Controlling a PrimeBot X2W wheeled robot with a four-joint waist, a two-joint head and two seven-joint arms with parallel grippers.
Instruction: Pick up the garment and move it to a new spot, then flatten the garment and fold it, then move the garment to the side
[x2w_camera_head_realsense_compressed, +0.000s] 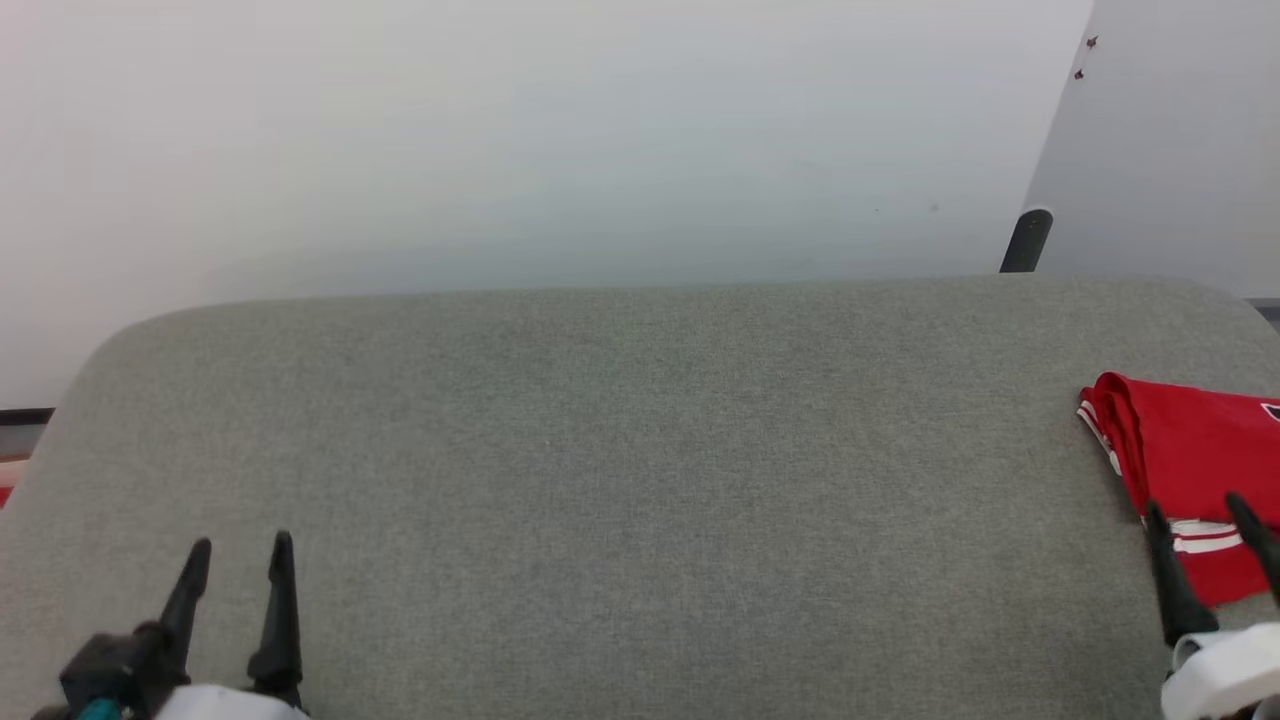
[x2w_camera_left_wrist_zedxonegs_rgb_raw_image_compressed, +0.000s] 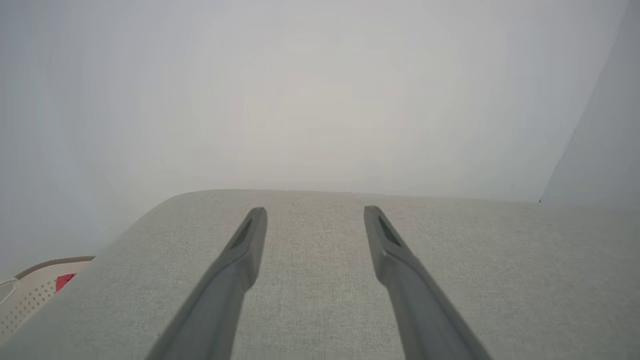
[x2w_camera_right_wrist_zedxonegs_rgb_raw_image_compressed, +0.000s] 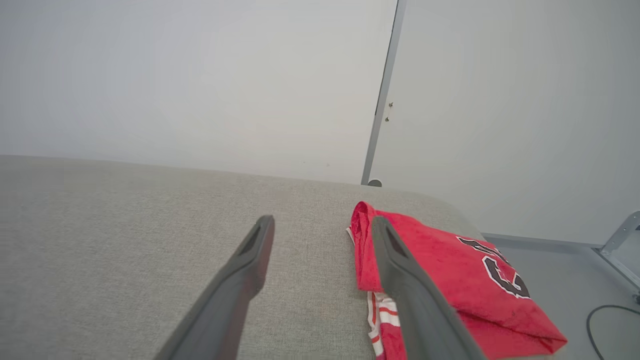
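Note:
The garment (x2w_camera_head_realsense_compressed: 1190, 460), a red jersey with black white-edged lettering and striped trim, lies folded at the far right edge of the grey cushioned surface (x2w_camera_head_realsense_compressed: 640, 450). In the right wrist view the garment (x2w_camera_right_wrist_zedxonegs_rgb_raw_image_compressed: 450, 265) shows its lettering near the cushion's right end. My right gripper (x2w_camera_head_realsense_compressed: 1200, 520) stands open just in front of the garment's near edge, holding nothing; its right finger (x2w_camera_right_wrist_zedxonegs_rgb_raw_image_compressed: 400, 265) overlaps the cloth in its own view. My left gripper (x2w_camera_head_realsense_compressed: 240, 555) is open at the lower left, far from the garment, with bare cushion between its fingers (x2w_camera_left_wrist_zedxonegs_rgb_raw_image_compressed: 240, 260).
A pale wall rises behind the cushion. A dark post (x2w_camera_head_realsense_compressed: 1027, 240) stands beyond its far right corner. A perforated cream basket (x2w_camera_left_wrist_zedxonegs_rgb_raw_image_compressed: 35, 290) with something red in it sits off the cushion's left end. A black cable (x2w_camera_right_wrist_zedxonegs_rgb_raw_image_compressed: 610, 320) lies on the floor at right.

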